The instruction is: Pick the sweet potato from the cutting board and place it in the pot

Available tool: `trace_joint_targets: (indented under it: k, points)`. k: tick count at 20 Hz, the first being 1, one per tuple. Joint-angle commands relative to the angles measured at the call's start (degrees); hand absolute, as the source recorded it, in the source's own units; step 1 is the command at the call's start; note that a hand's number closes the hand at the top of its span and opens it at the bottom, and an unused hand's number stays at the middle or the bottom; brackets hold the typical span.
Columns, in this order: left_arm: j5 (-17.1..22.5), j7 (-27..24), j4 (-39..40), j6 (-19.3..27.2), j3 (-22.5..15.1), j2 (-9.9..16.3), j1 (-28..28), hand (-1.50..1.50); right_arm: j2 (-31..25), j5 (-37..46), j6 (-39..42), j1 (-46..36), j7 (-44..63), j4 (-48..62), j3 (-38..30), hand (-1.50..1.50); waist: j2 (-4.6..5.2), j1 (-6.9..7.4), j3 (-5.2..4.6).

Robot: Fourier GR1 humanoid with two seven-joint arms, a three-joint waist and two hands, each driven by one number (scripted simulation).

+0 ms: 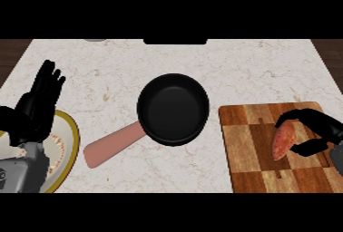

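Curling my right hand point(315, 131) around the sweet potato point(282, 141) on the cutting board point(251, 154), I am resting my open left hand point(36, 106) well left of the pot point(173, 108).

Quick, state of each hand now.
Left hand: open, fingers up, resting at the left edge.
Right hand: curled round the sweet potato on the cutting board.

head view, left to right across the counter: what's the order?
left hand → plate → pan handle → black pan → cutting board → sweet potato → right hand, curled round the sweet potato
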Motion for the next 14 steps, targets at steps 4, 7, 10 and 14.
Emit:
trace_joint_targets:
  k: [4, 7, 10, 14]
  points:
    - [-2.0, 1.6, -0.7, 0.4, -1.0, -1.6, -0.2, 0.00, 7.0, 3.9, -3.0, -1.3, 1.7, 0.7, 2.2, 1.50, 0.16, -0.21, 0.26]
    - [-1.4, 4.7, -3.8, -0.2, 0.4, -0.8, -1.2, 0.00, 1.8, 3.9, -1.7, -1.0, -4.6, 2.8, -0.8, 1.50, 0.15, -0.20, 0.27]
    - [-1.4, 4.7, -3.8, 0.2, 0.3, -1.0, 1.1, 0.00, 8.7, 4.2, -0.5, 5.8, 4.5, -14.5, 4.7, 1.50, -0.65, -1.78, 0.10]
    - [-1.8, 2.8, -1.6, -0.4, -0.7, -1.5, 0.6, 0.00, 24.9, 11.3, -1.8, 0.8, 8.6, -17.4, 19.4, 1.50, -1.53, 1.61, -0.33]
